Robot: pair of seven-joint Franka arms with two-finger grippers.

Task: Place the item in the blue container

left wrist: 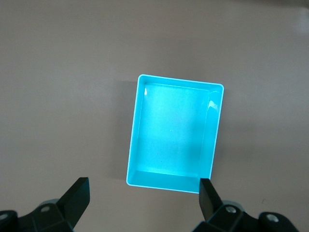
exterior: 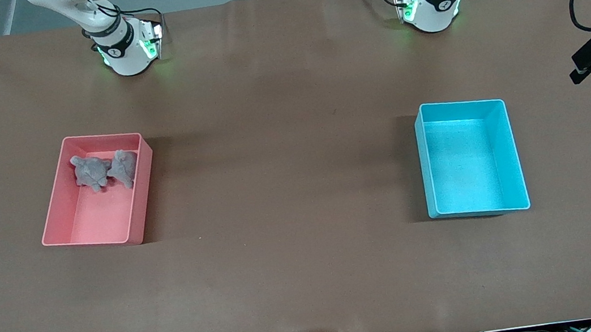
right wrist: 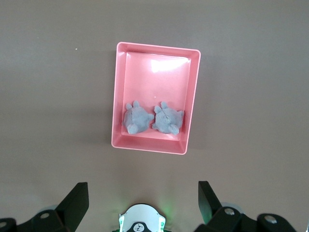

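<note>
I hold my left gripper high over the brown table, fingers spread wide apart. Below me sits the blue container, open-topped, nothing inside it.

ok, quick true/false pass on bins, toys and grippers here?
1. The blue container is empty. True.
2. Two grey plush toys lie in the pink bin. True.
3. The toys sit at the pink bin's end nearest the front camera. False: they sit at the end nearer the robot bases.
4. The left gripper holds a toy. False: it is open and empty, high over the blue container.
5. The right gripper is shut. False: it is open, high above the pink bin.
</note>
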